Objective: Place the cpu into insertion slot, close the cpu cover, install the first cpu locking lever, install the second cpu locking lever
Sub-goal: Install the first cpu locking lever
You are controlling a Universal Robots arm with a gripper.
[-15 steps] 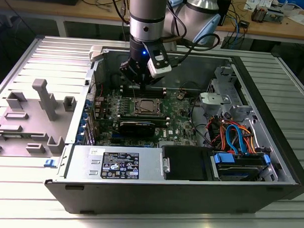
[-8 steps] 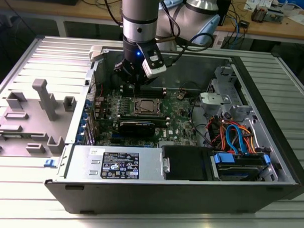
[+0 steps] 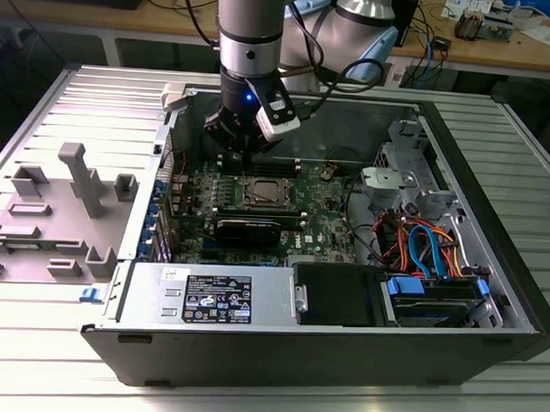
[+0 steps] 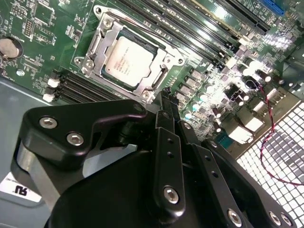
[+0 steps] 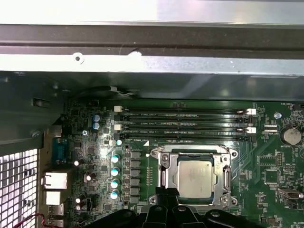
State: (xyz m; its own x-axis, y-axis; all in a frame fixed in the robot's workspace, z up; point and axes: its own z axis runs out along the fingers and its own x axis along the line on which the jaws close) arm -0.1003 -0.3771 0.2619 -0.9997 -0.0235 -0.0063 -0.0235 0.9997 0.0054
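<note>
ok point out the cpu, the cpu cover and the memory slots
cpu (image 4: 129,61), second wrist view, middle of its metal top
cpu cover (image 4: 102,41), second wrist view, one side bar of the frame
memory slots (image 5: 183,129), first wrist view, middle of one slot

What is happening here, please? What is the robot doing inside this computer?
A single robot arm is working inside an open computer case, over the green motherboard. The cpu sits in the insertion slot, and the cpu cover lies flat around it. The gripper, fingers together, is low at the socket's edge, right beside the cover. Whether it is touching a locking lever cannot be told.
</note>
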